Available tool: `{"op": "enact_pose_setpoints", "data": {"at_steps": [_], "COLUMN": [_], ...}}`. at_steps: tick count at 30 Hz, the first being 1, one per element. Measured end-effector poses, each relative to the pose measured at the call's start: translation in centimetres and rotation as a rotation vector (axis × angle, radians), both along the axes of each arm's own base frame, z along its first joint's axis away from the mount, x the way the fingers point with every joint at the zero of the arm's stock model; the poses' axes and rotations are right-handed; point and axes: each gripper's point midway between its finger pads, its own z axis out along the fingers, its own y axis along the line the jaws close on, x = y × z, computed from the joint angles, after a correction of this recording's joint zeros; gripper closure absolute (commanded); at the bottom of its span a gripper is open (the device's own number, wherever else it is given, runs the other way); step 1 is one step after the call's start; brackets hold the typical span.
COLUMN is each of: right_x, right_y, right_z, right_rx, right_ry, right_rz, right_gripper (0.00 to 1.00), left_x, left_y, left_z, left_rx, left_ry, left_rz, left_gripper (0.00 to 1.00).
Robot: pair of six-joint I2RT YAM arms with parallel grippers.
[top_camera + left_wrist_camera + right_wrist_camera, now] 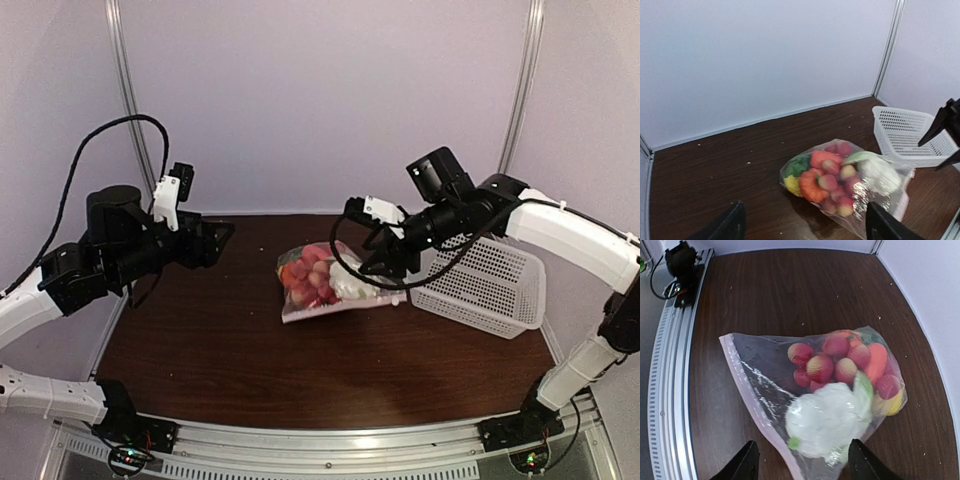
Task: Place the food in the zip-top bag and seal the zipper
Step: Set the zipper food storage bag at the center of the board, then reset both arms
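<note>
The zip-top bag (325, 283) lies on the brown table, filled with the food: round red-and-yellow fruits (820, 367), white cauliflower (827, 420), an orange piece (815, 189), a yellow piece (791, 184) and a green piece (799, 165). The zipper (747, 390) is a pale strip along the bag's near edge. My right gripper (392, 262) hovers open over the bag, above the cauliflower end (802, 462). My left gripper (215, 240) is open and empty, well left of the bag, which shows between its fingers in the left wrist view (805, 225).
A white mesh basket (490, 285) stands right of the bag, also in the left wrist view (905, 132). A metal rail (330, 450) runs along the table's near edge. White walls enclose the back and sides.
</note>
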Motion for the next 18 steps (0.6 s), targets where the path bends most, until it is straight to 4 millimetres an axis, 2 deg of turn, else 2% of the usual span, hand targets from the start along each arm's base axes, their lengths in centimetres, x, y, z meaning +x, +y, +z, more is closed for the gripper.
{"op": "enact_pose_setpoints", "data": {"at_steps": [1, 2, 3, 5, 9, 12, 15, 18], "right_x": [-1.3, -2.2, -2.5, -2.3, 1.5, 3.2, 4.0, 4.2], "right_y": [-1.0, -2.2, -3.3, -6.2, -13.8, -18.2, -21.8, -25.2], "right_z": [-0.6, -0.7, -0.7, 0.5, 5.0, 7.5, 9.0, 9.3], "right_rx": [-0.020, -0.030, -0.034, -0.014, 0.104, 0.184, 0.244, 0.283], "right_ry": [0.006, 0.000, -0.003, -0.047, -0.164, -0.234, -0.282, -0.332], "right_rz": [0.013, 0.014, -0.005, -0.071, -0.393, -0.612, -0.823, -0.981], "right_gripper": [0.21, 0.07, 0.01, 0.00, 0.00, 0.00, 0.00, 0.01], "left_x": [0.1, 0.1, 0.2, 0.5, 1.2, 1.5, 1.7, 1.9], "left_y": [0.3, 0.7, 1.2, 2.4, 5.3, 7.5, 9.2, 10.3], "left_z": [-0.5, -1.0, -1.4, -1.9, -1.9, -1.6, -0.1, 2.3], "left_rx": [0.012, 0.027, 0.042, 0.070, 0.115, 0.159, 0.193, 0.197], "left_ry": [0.010, 0.020, 0.025, 0.029, 0.007, -0.009, -0.038, -0.074], "left_rz": [0.014, 0.035, 0.060, 0.118, 0.267, 0.376, 0.449, 0.502], "left_gripper": [0.03, 0.02, 0.02, 0.02, 0.02, 0.02, 0.02, 0.02]}}
